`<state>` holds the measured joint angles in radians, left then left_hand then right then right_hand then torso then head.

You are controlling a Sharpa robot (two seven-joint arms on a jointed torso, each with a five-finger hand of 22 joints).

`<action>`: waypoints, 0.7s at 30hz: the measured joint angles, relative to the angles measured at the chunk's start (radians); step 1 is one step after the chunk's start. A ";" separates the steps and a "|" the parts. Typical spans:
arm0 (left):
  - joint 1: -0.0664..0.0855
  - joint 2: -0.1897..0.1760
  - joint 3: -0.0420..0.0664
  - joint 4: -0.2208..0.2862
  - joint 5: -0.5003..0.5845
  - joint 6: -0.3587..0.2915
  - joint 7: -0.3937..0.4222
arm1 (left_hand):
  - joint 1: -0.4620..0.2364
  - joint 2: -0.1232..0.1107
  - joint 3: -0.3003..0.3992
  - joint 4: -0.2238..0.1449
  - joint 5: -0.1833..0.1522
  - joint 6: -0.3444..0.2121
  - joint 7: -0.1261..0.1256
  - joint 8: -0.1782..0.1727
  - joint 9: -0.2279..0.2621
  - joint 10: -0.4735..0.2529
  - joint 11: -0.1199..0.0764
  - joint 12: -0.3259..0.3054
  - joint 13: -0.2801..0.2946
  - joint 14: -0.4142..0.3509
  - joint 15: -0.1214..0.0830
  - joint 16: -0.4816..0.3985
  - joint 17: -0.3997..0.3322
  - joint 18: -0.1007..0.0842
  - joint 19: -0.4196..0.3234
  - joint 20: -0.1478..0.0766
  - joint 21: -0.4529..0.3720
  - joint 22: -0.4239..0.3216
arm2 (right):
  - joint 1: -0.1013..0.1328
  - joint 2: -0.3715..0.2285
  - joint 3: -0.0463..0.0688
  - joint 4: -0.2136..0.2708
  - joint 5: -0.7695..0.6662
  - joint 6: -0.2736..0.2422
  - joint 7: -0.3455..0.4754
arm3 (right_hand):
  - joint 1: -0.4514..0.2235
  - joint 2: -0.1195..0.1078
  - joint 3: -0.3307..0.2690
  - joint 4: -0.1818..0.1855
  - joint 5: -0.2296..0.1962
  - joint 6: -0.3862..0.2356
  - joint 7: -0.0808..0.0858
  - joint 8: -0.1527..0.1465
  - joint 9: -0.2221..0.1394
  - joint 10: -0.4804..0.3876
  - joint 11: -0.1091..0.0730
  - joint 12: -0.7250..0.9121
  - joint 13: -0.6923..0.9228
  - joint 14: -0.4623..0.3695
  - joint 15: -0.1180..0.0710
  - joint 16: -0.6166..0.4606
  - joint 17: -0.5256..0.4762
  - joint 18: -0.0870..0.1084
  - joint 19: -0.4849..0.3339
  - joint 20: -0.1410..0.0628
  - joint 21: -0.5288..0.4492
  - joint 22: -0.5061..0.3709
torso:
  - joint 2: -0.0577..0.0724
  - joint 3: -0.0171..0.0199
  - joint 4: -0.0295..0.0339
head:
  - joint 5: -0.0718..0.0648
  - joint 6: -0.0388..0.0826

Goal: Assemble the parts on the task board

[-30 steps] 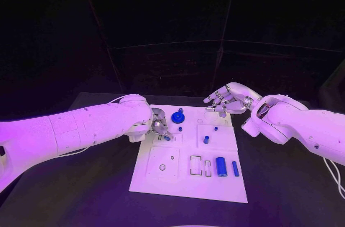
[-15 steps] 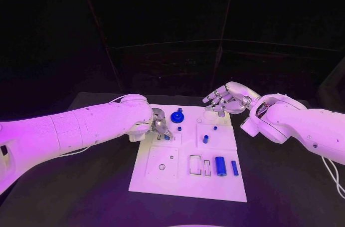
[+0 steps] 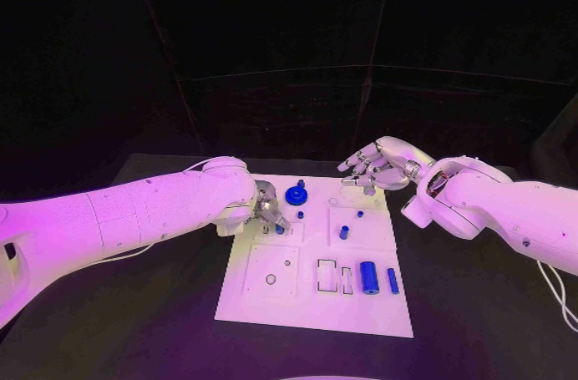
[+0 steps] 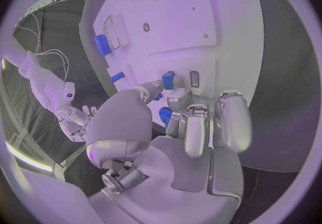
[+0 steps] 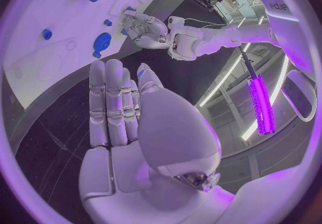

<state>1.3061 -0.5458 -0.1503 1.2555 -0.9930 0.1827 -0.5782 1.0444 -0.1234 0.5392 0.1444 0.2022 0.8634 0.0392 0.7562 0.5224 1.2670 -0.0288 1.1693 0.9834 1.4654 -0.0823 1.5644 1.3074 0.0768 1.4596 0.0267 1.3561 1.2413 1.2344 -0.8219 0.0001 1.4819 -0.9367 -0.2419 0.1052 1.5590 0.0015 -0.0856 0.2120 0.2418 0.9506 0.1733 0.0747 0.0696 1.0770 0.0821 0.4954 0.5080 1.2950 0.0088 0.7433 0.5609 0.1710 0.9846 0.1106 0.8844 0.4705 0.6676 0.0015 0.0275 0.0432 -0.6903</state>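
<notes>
The white task board (image 3: 313, 309) lies mid-table. My left hand (image 3: 263, 210) hovers over the board's far left part and pinches a small blue part (image 4: 168, 80) between thumb and a finger, just beside a small rectangular slot (image 4: 194, 78). The same small blue part (image 3: 278, 228) peeks out under the hand. My right hand (image 3: 378, 167) hangs above the board's far right corner, fingers apart, holding nothing. A round blue part (image 3: 296, 198) stands at the far edge. A thick blue cylinder (image 3: 370, 278) and a thin blue rod (image 3: 392, 281) lie near the right edge.
Small blue pegs (image 3: 343, 233) stand in the board's middle and far right (image 3: 359, 214). Empty rectangular recesses (image 3: 327, 276) lie left of the thick cylinder, and a round hole (image 3: 271, 279) sits on the left square. Black table (image 3: 144, 330) surrounds the board.
</notes>
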 measured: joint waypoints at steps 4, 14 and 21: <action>-0.001 0.003 0.000 -0.005 0.000 0.002 -0.001 | -0.017 -0.002 -0.023 0.015 0.000 0.004 0.003 0.000 0.000 0.000 0.000 0.000 0.002 0.000 0.000 0.000 0.000 0.000 0.000 0.000 0.000 0.003 | 0.000 0.000 0.000 0.000 0.000 0.000 0.000 | 0.000 0.000 0.000 0.000 0.000 0.000 0.000 0.000 0.000 -0.004 0.004 0.000 -0.001 -0.004 0.004 0.000 0.001 0.000 -0.004 0.004 0.000 0.000 | 0.000 -0.0004 0.0004 | -0.001 -0.001; -0.001 0.005 0.000 -0.014 0.001 0.002 -0.002 | -0.085 -0.023 -0.198 0.087 0.000 0.016 0.002 -0.005 -0.002 0.007 0.000 0.012 0.015 0.000 0.000 0.000 0.000 0.000 0.003 -0.003 0.000 0.014 | 0.000 0.000 0.000 0.000 0.000 0.000 0.000 | 0.000 0.000 0.000 0.006 0.000 -0.003 -0.003 0.000 0.000 -0.011 0.004 0.004 -0.004 -0.011 0.004 -0.004 0.002 0.000 -0.004 0.004 -0.004 -0.002 | 0.001 -0.0012 0.0018 | -0.004 0.000; -0.001 -0.010 0.000 -0.004 0.001 -0.003 -0.002 | -0.087 -0.016 -0.308 0.132 -0.071 0.019 -0.002 -0.010 -0.002 0.011 -0.003 0.018 0.022 0.003 -0.003 0.000 0.000 0.000 0.003 -0.003 0.000 0.018 | 0.000 0.000 0.000 0.000 0.000 0.001 0.000 | -0.004 -0.004 0.000 0.006 0.000 -0.007 0.000 0.003 0.000 -0.011 0.004 0.004 -0.005 -0.011 0.004 -0.004 0.003 0.000 -0.004 0.004 -0.007 -0.003 | 0.002 -0.0018 0.0029 | -0.007 0.001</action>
<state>1.3054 -0.5555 -0.1503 1.2514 -0.9919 0.1796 -0.5803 0.9575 -0.1393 0.2308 0.2761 0.1312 0.8827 0.0372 0.7463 0.5201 1.2777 -0.0322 1.1870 1.0059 1.4689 -0.0857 1.5644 1.3074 0.0768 1.4627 0.0236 1.3562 1.2596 1.2344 -0.8215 0.0001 1.4823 -0.9367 -0.2404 0.1054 1.5551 -0.0025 -0.0852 0.2176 0.2418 0.9439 0.1737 0.0781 0.0696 1.0662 0.0858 0.4991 0.5032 1.2842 0.0124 0.7393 0.5642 0.1710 0.9809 0.1142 0.8770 0.4670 0.6696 -0.0003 0.0304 0.0366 -0.6891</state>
